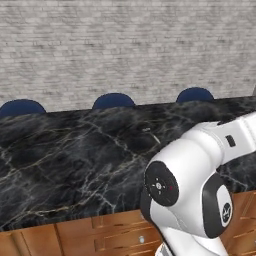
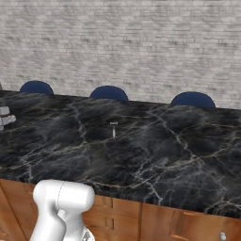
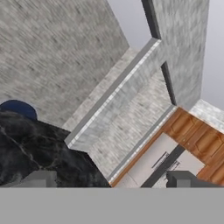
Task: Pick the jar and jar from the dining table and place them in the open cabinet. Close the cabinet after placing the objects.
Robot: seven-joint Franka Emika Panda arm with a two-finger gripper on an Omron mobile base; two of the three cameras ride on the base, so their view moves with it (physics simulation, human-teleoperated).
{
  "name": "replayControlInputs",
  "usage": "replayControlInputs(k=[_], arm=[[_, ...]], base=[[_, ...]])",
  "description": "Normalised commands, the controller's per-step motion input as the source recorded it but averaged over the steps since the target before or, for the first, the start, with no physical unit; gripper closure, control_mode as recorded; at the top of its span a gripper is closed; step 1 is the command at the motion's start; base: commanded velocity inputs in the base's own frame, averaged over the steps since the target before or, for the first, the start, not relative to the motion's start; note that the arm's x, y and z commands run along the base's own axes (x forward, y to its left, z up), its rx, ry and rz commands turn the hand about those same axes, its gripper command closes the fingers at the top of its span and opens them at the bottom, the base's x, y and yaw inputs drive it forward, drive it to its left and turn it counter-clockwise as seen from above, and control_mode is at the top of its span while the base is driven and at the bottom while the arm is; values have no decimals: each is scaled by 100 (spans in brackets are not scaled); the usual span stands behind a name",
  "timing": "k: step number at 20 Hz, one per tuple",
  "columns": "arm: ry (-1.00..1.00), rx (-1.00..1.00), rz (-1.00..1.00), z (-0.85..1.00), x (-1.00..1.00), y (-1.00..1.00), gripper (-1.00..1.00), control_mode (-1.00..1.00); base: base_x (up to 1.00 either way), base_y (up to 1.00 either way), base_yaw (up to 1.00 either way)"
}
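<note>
We see the dining table surface [image 1: 75, 150], black marble with pale veins, wooden drawer fronts [image 1: 115, 232] under its near edge. Three blue chair backs [image 2: 109, 92] line the far edge, grey brick wall [image 2: 122, 47] behind. No jar can be made out on the surface from here; a small pale mark sits mid-surface, too small to tell. In the hand view the fingers [image 3: 114, 180] stand wide, holding nothing, past the surface's end corner.
</note>
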Motion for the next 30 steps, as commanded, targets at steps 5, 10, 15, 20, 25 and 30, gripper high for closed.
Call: replayControlInputs(k=[5, 10, 15, 20, 25, 30], arm=[[25, 18, -10, -5, 11, 0, -100, -100], [25, 17, -4, -26, 22, 2, -100, -100], [2, 15, 0, -50, 4, 9, -100, -100], [-3, 16, 0, -44, 0, -1, -100, -100], [-1, 15, 0, -16, 9, -11, -100, -100], [1, 17, 0, -8, 21, -7, -100, -100]], base=[[0, 0, 0], [0, 0, 0], [0, 0, 0], [0, 0, 0], [0, 0, 0], [0, 0, 0]])
